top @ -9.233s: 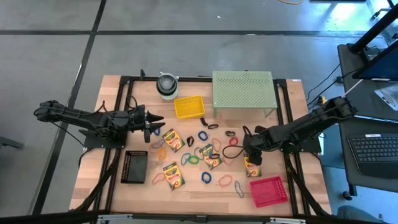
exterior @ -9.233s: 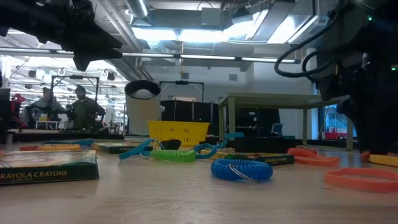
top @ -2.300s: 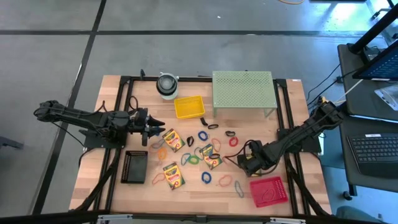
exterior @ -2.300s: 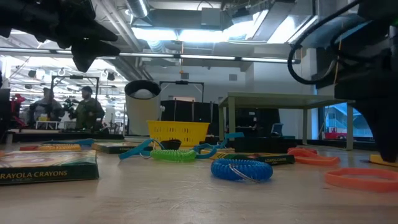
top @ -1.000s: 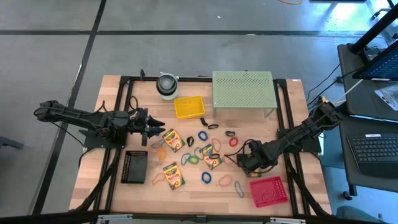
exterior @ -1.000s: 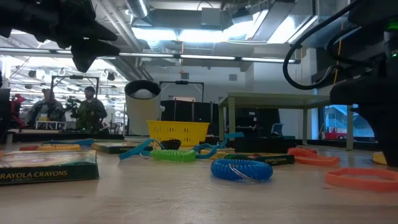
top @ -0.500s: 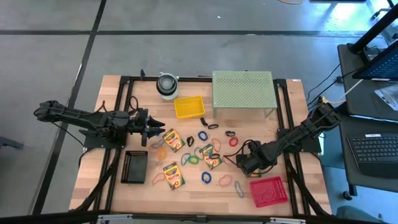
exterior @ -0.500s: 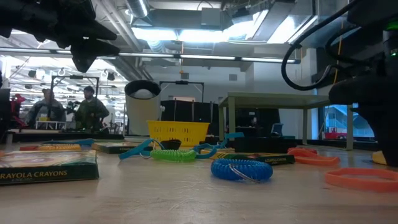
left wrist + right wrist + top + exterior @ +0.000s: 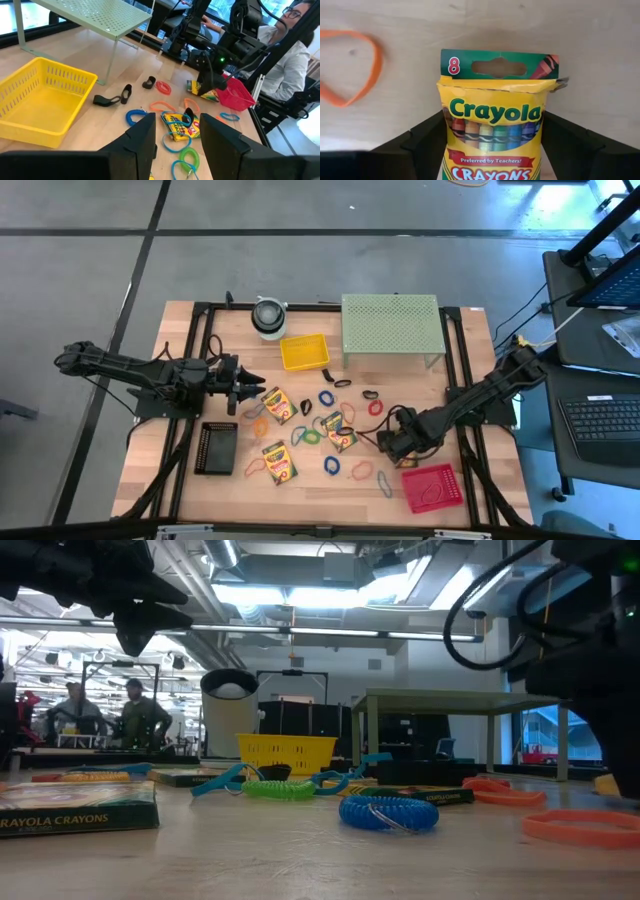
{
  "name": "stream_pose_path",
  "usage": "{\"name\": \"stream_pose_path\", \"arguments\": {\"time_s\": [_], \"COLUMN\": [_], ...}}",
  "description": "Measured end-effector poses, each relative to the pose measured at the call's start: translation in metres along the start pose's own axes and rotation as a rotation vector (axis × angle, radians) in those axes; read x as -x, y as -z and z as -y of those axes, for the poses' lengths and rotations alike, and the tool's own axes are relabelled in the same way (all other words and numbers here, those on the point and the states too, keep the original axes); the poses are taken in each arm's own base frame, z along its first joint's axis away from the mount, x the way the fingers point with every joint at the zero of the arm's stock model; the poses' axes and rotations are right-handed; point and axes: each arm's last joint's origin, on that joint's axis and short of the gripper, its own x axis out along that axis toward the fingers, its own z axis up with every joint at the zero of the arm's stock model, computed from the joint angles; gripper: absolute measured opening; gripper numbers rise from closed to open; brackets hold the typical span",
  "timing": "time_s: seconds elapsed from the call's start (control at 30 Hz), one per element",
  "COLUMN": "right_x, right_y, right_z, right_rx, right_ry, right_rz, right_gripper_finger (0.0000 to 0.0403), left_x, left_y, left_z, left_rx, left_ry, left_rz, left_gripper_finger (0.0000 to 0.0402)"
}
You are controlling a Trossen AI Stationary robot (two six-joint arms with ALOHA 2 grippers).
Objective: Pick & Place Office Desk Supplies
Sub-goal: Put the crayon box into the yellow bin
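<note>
My right gripper (image 9: 399, 442) points down near the table's right front and is part open around a yellow-and-green crayon box (image 9: 492, 125), also seen as the box (image 9: 202, 90). Three more crayon boxes (image 9: 277, 402) (image 9: 279, 462) (image 9: 340, 432) lie flat in the middle of the table. Coloured rubber bands (image 9: 330, 465) and small black clips (image 9: 343, 383) are scattered among them. My left gripper (image 9: 250, 385) hovers open above the table's left side, level, its fingers (image 9: 142, 145) pointing toward the middle. My right gripper straddles the crayon box across its width, one finger (image 9: 427, 142) on each long side (image 9: 445, 135), below the green hang-tab end (image 9: 497, 65). The fingers come from above, pointing down, and the box faces up. Whether it is clear of the table I cannot tell.
A red basket (image 9: 447, 476) sits just in front of my right gripper, a yellow basket (image 9: 304, 351) at the middle back, a black tray (image 9: 216, 447) front left. A green perforated stand (image 9: 390, 328) and a white roll (image 9: 268, 315) are at the back. A person (image 9: 295, 45) sits beyond the right edge.
My right gripper has edged up a little with the crayon box still between its fingers.
</note>
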Motion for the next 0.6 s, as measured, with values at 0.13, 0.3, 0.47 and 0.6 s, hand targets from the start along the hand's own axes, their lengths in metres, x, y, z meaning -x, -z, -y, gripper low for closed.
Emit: {"name": "stream_pose_path", "arguments": {"time_s": [0.13,0.3,0.47,0.6], "right_x": [0.006,0.017,0.031,0.042], "right_y": [-0.001,-0.003,-0.006,-0.008], "right_z": [0.000,0.000,-0.001,-0.005], "right_rx": [-0.003,-0.008,0.028,0.063], "right_ry": [-0.037,-0.112,-0.228,-0.353], "right_rz": [0.017,0.041,0.097,0.169], "right_gripper_finger": [0.0287,0.0288,0.0287,0.0284], "left_x": [0.000,0.000,0.000,-0.003], "left_y": [0.000,0.000,-0.002,-0.006], "left_z": [0.000,0.000,-0.002,-0.006], "left_rx": [0.001,0.053,0.164,0.345], "left_ry": [0.000,-0.010,-0.016,0.001], "left_rz": [0.000,0.005,0.017,0.039], "left_gripper_finger": [0.0148,0.0148,0.0148,0.0148]}}
